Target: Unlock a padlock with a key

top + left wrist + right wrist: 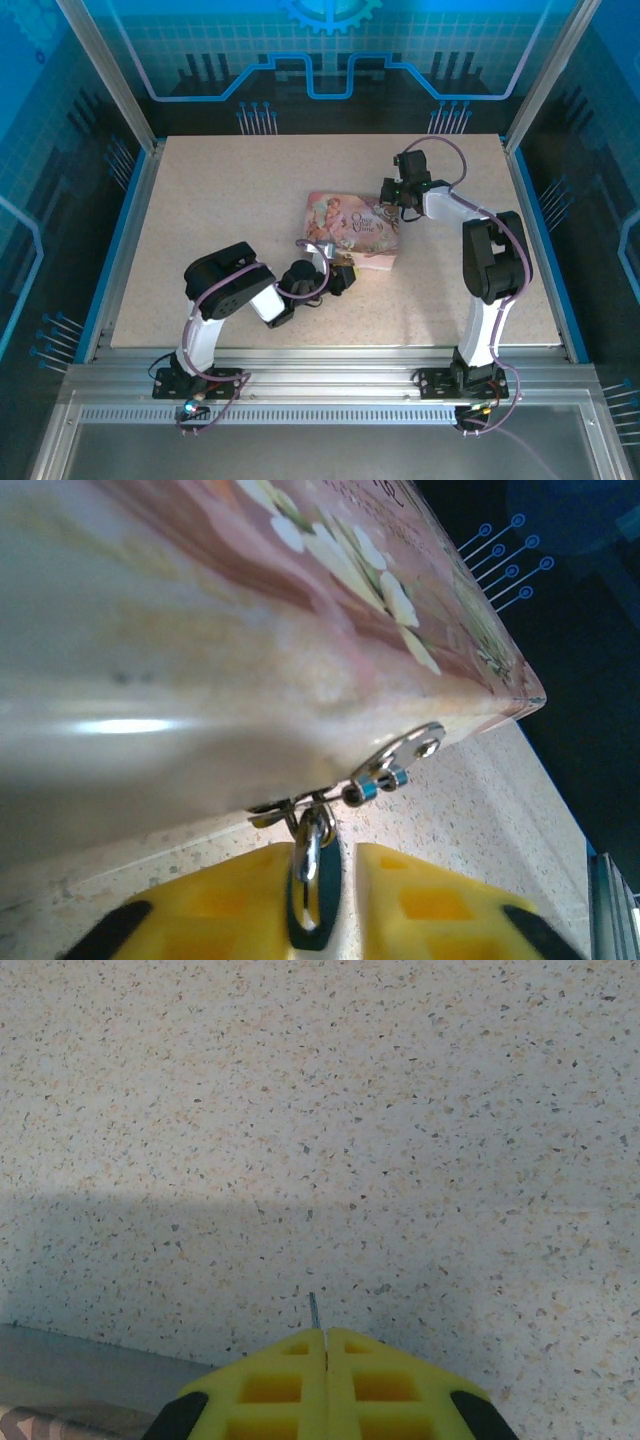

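The pink illustrated box [350, 228] lies mid-table. In the left wrist view its pale side wall [200, 680] looms close, with a metal hasp [405, 752] at its lower edge. The small silver padlock [308, 865] hangs from that hasp, seen edge-on between my yellow fingers [200, 920]. My left gripper [335, 855] is closing on it, at the box's near-left edge [338, 275]. My right gripper [392, 195] hovers at the box's far right corner. It is shut [326, 1335] on the key, whose thin metal tip [313, 1310] pokes out above speckled tabletop.
The speckled table [230, 200] is bounded by aluminium rails and blue walls. A corner of the box [40, 1422] shows at the lower left of the right wrist view. Open tabletop lies left of and behind the box.
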Controlling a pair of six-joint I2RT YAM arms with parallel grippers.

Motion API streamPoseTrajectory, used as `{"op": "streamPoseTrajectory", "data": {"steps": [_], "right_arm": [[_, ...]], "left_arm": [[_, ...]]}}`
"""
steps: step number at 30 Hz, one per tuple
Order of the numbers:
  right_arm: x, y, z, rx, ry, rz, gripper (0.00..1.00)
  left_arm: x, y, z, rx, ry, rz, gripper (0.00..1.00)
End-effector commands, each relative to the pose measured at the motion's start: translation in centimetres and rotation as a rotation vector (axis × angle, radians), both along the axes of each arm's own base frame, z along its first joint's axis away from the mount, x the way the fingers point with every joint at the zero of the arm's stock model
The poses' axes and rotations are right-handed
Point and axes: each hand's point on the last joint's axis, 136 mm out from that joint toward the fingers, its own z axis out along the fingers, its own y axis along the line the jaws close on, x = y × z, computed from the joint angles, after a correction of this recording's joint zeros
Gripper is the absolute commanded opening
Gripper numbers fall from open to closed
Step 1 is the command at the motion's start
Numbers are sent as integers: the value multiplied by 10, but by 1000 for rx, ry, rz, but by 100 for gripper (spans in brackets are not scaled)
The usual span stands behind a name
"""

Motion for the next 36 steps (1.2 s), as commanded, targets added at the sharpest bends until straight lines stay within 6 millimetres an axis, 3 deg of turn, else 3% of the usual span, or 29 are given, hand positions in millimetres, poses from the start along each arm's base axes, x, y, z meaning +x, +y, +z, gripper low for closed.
{"op": "streamPoseTrajectory", "data": {"steps": [1,10,20,29,36], "right_arm": [[-27,10,-19,5,102,27,0],[-26,6,-11,8,85,31,0],[-13,-3,19,49,24,28,0],[-3,-28,51,67,-32,-21,0],[-8,-48,78,104,-90,-61,0]], "left_arm": [[3,2,7,-1,9,-12,19],[-2,3,1,74,115,-78,10],[-10,3,10,201,288,-214,4],[1,-14,32,148,313,-240,3],[15,-16,35,141,315,-197,2]]}}
